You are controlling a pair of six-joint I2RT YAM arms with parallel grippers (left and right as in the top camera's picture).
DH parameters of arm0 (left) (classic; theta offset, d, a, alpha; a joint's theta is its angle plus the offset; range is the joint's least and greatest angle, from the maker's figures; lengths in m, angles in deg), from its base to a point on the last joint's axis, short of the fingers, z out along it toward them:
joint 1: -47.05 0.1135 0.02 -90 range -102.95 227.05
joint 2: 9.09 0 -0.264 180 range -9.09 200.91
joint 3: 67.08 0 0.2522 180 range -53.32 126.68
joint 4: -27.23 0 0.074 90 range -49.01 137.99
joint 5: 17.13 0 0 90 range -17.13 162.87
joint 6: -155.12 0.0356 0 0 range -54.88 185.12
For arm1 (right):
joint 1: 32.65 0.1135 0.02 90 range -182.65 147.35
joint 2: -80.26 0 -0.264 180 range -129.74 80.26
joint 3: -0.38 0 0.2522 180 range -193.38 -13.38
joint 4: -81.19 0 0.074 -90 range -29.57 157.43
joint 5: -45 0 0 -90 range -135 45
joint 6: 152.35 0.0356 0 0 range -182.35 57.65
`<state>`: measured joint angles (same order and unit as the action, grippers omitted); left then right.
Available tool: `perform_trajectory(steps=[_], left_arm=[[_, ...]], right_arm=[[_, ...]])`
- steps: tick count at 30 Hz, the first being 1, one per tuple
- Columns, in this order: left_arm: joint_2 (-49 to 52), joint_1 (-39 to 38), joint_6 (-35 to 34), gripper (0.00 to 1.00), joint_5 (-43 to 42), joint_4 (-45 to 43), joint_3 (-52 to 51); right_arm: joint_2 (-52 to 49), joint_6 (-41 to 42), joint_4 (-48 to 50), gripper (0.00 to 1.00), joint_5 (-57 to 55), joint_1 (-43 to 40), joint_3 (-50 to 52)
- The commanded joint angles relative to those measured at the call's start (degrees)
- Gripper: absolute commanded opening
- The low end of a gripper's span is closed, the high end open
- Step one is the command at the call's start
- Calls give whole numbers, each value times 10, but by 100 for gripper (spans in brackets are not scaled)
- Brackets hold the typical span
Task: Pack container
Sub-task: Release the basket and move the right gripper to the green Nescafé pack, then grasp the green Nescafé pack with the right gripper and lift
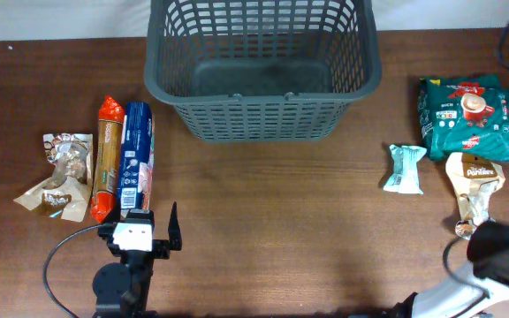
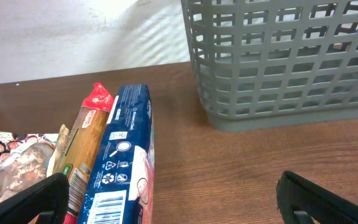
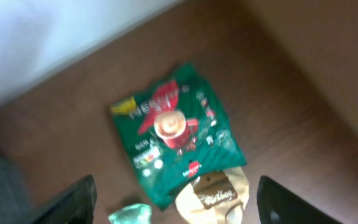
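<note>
While left hand (image 2: 169,194) and right hand (image 3: 178,194) gape empty | container (image 1: 263,120) ahead-right of left hand, well apart

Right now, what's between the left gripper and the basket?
Only bare table between the left gripper and the basket, in the overhead and left wrist views. The blue packet lies just left of that line.

The overhead camera looks straight down on the table (image 1: 263,203), the basket (image 1: 263,119) at its far edge. The left wrist camera sits low and close, facing forward at the basket wall and the blue packet (image 2: 126,155), both shared with overhead. The right wrist camera looks down from higher, blurred, on the green bag (image 3: 176,134), shared likewise
</note>
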<state>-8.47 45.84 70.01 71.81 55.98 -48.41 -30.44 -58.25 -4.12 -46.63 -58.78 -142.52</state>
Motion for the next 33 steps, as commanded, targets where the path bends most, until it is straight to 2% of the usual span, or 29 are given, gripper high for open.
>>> perform_trajectory(steps=[1,4,8,12,16,28,30,33], left_arm=[[-3,-1,-1,99,4,0,-3],[-3,-1,-1,99,4,0,-3],[-3,-1,-1,99,4,0,-3],[-3,-1,-1,99,4,0,-3],[-3,-1,-1,99,4,0,-3],[-3,-1,-1,99,4,0,-3],[-3,-1,-1,99,4,0,-3],[-3,-1,-1,99,4,0,-3]], right_arm=[[-40,-77,32,80,15,4,35],[-88,-110,36,80,33,14,36],[-140,-113,40,80,16,41,36],[-196,-78,70,82,-106,79,36],[-242,-52,91,82,-164,99,36],[-332,14,114,82,-185,100,37],[-345,17,112,71,-179,101,38],[-361,41,105,42,-168,100,45]])
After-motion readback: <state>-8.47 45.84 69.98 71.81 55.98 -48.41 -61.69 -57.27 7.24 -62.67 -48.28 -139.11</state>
